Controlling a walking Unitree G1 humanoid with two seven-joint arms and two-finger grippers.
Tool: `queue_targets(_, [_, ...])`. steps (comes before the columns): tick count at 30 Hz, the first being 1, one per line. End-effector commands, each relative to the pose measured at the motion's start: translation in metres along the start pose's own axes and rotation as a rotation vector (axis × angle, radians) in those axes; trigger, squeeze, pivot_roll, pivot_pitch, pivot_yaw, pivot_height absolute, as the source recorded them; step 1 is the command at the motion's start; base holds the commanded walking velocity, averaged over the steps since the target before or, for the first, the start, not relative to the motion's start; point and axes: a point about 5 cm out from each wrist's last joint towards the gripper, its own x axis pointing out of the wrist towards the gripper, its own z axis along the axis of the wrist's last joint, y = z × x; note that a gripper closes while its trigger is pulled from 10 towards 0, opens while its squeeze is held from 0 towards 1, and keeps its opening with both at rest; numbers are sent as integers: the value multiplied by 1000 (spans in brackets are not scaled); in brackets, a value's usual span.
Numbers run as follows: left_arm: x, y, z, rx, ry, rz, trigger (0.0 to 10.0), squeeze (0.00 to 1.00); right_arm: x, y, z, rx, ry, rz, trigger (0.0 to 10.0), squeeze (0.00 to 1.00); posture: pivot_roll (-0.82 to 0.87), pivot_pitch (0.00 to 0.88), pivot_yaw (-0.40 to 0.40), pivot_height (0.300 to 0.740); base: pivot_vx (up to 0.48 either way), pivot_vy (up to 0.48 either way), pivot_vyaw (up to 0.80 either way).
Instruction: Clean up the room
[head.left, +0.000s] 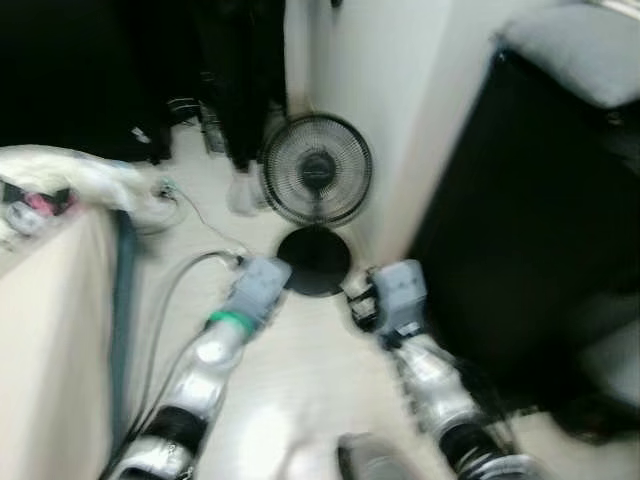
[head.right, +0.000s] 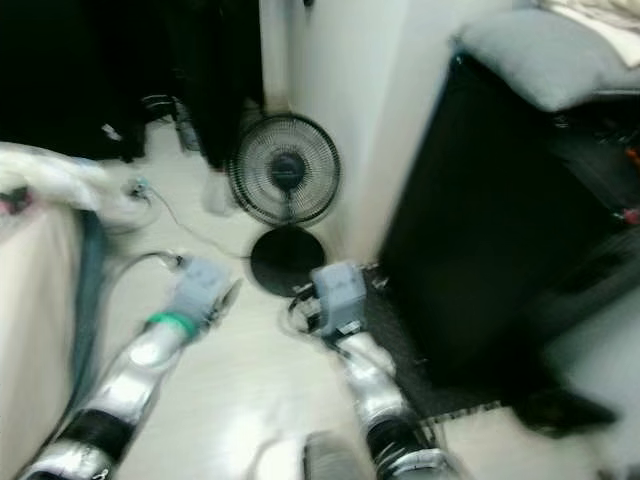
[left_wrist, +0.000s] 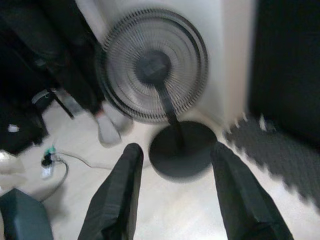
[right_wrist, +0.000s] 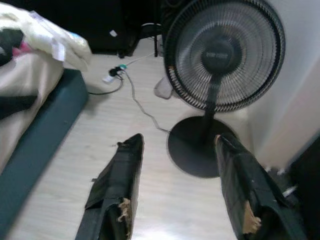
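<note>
A black pedestal fan (head.left: 316, 182) stands on the pale floor against a white wall corner, its round base (head.left: 314, 262) just ahead of both arms. My left gripper (left_wrist: 175, 152) is open and empty, its fingers spread above the floor, short of the fan base. My right gripper (right_wrist: 177, 145) is open too, also empty and pointed at the fan base (right_wrist: 200, 147). A white sock or cloth (head.left: 243, 193) lies on the floor left of the fan. The head views are blurred.
A bed (head.left: 50, 330) with a dark teal base and rumpled bedding (head.left: 70, 185) fills the left side. Cables and a power strip (right_wrist: 114, 72) trail across the floor by it. A tall black cabinet (head.left: 530, 220) stands on the right, with a dark mat (left_wrist: 272, 155) at its foot.
</note>
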Motion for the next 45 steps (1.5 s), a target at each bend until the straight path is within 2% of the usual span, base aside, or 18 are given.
queue_targets(1, [-9, 3, -20, 3, 75, 11, 10000, 0, 1, 12, -3, 23, 7, 28, 10000, 0, -21, 0, 36, 740, 469, 0, 0])
queue_targets(45, [-10, 4, -20, 4, 77, 19, 10000, 0, 0, 11, -5, 11, 26, 26, 10000, 0, -18, 4, 36, 740, 441, 0, 0])
